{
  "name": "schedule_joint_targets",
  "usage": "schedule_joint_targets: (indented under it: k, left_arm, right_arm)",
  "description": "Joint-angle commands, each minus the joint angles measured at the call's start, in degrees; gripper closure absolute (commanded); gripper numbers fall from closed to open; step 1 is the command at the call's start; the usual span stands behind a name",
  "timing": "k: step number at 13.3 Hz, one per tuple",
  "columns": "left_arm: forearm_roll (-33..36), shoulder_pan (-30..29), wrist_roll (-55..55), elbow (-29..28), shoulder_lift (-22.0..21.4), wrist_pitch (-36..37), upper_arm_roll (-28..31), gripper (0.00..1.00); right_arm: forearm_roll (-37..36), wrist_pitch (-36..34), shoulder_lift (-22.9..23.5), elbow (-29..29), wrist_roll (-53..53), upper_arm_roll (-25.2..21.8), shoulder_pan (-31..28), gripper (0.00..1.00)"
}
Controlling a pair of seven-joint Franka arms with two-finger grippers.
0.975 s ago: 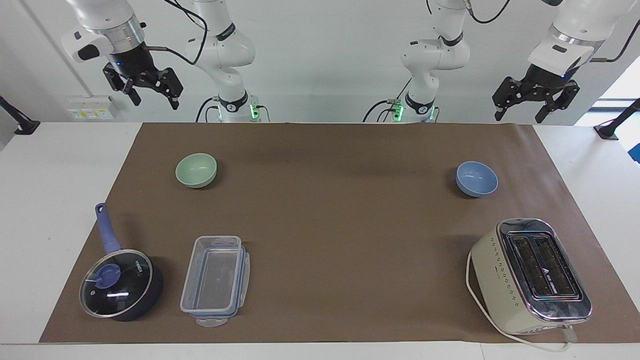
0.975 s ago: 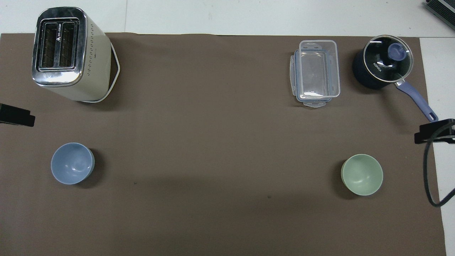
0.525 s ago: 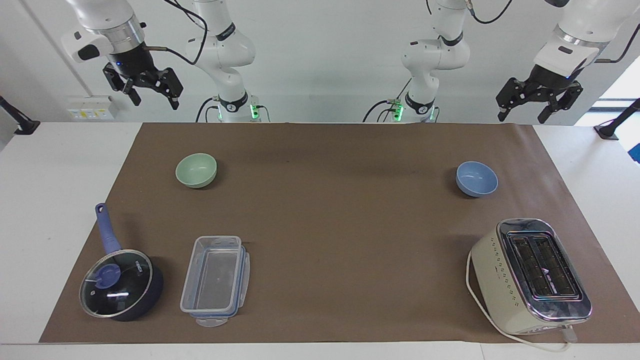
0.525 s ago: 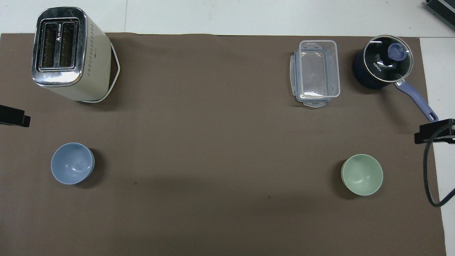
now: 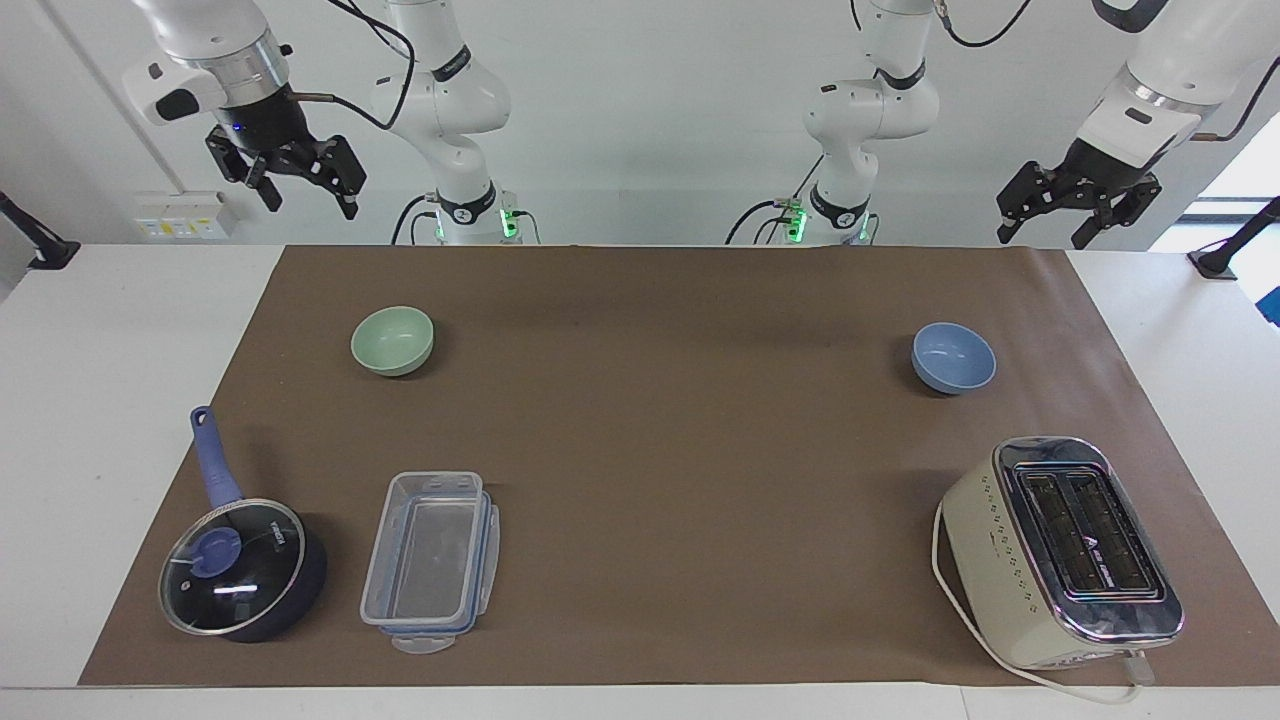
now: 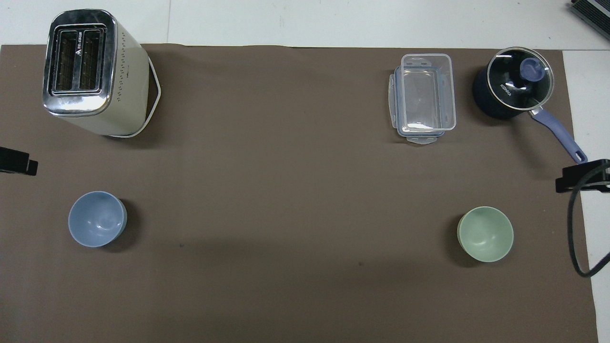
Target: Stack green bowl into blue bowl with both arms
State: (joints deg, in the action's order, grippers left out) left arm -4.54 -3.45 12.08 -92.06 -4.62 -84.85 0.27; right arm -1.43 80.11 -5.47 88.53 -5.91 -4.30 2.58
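Note:
The green bowl (image 5: pixel 393 340) stands upright and empty on the brown mat toward the right arm's end; it also shows in the overhead view (image 6: pixel 485 233). The blue bowl (image 5: pixel 953 357) stands upright and empty toward the left arm's end, also in the overhead view (image 6: pixel 97 218). My right gripper (image 5: pixel 310 203) hangs open and empty, high over the table's right end. My left gripper (image 5: pixel 1042 240) hangs open and empty, high over the mat's left side. Only their tips show at the edges of the overhead view: the left gripper (image 6: pixel 16 161) and the right gripper (image 6: pixel 581 176).
A cream toaster (image 5: pixel 1060 550) with a white cord stands farther from the robots than the blue bowl. A clear plastic container (image 5: pixel 430 560) and a dark blue glass-lidded saucepan (image 5: pixel 240 565) stand farther than the green bowl. The brown mat (image 5: pixel 680 450) covers the table's middle.
My left gripper has sunk a little and drifted outward toward its end of the table. The right arm and both bowls have not moved.

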Motion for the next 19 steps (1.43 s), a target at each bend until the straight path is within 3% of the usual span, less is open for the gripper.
schedule_joint_targets:
  k: [1, 4, 10, 13, 18, 19]
  left_arm:
    - [-3.18, -3.92, 4.96, -7.67, -1.97, -5.38, -0.18, 0.00]
    - [-4.32, -6.99, 9.25, -16.28, -2.41, -14.08, -0.18, 0.00]
    - [-13.19, -12.98, 23.41, -32.28, -1.36, -29.64, -0.09, 0.00]
    - [-14.79, -15.79, 27.55, -33.27, 2.76, -33.26, -0.09, 0.00]
    - [-14.79, -15.62, 27.73, -37.13, 5.67, -39.41, -0.09, 0.17]
    - [-14.79, -15.54, 27.65, -38.09, 6.20, -40.47, -0.09, 0.24]
  right_arm:
    - [0.99, -0.57, 0.02, -0.38, 1.08, 0.08, -0.74, 0.00]
    - [0.99, -0.57, 0.02, -0.38, 1.08, 0.16, -0.74, 0.00]
    - [4.41, -0.75, -0.16, -0.20, 0.46, -0.01, -2.05, 0.00]
    - [4.51, -0.66, -0.60, 0.59, 0.46, -0.01, -2.14, 0.00]
    - [4.42, -0.66, -0.60, 0.59, 0.46, -0.01, -2.23, 0.00]
    - [4.42, -0.66, -0.60, 0.59, 0.46, -0.01, -2.23, 0.00]
